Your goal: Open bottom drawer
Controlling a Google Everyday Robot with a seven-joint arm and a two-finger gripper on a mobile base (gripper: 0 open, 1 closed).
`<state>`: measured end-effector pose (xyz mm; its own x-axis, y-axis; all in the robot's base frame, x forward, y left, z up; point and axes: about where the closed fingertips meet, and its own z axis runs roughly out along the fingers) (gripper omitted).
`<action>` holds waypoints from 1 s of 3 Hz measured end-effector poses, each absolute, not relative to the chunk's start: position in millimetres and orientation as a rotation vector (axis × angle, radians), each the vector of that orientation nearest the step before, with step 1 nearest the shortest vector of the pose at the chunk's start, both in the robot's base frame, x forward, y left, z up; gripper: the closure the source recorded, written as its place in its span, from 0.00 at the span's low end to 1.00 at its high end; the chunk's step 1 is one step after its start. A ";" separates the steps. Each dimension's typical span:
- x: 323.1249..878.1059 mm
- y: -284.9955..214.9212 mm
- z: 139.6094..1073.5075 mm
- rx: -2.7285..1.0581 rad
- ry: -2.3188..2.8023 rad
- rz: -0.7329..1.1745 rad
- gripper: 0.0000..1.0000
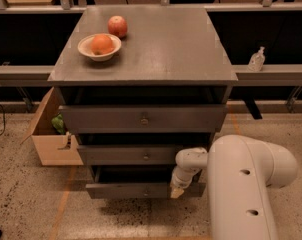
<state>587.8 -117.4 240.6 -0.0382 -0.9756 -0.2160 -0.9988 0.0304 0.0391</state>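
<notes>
1. Far left, on the floor beside the cabinet: an open cardboard box (pixel 48 151) with something green (pixel 58 123) inside. Not part of the task.
2. Cabinet top (pixel 161 49), left part: a white bowl (pixel 86 48) holding an orange (pixel 102 44), and an apple (pixel 117 26) just behind the bowl, apart from it.
3. Below the top are three grey fronts. The top drawer (pixel 106 119) is widest and the middle drawer (pixel 116 155) is narrower, each with a small knob at centre.
4. Target: the bottom drawer (pixel 126 190) is the lowest and narrowest front, just above the floor. A dark gap shows behind its top edge, so I judge it pulled well open. I can pick out its small knob at centre.
5. The gripper (pixel 177 191) is down at the bottom drawer's front, right of centre, its tip on or right against the front panel. Grip state: cannot tell, and I can't confirm it has the knob.
6. The white arm (pixel 241 184) fills the lower right, its wrist bending left toward the drawer.
7. Far right: a small pump bottle (pixel 256 60) on the ledge behind, well clear.
8. Status: the approach looks done, with contact likely. Left to do: the last of the pull, straight out toward the base.
</notes>
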 end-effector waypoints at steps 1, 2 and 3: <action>578.8 -113.9 268.1 -2.089 2.140 0.260 0.82; 577.2 -112.0 281.4 -2.082 2.125 0.199 1.00; 586.4 -112.5 277.0 -2.064 2.108 0.068 1.00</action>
<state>586.4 -112.5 277.0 -0.0121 -0.9858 -0.1673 -0.9945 0.0292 -0.1002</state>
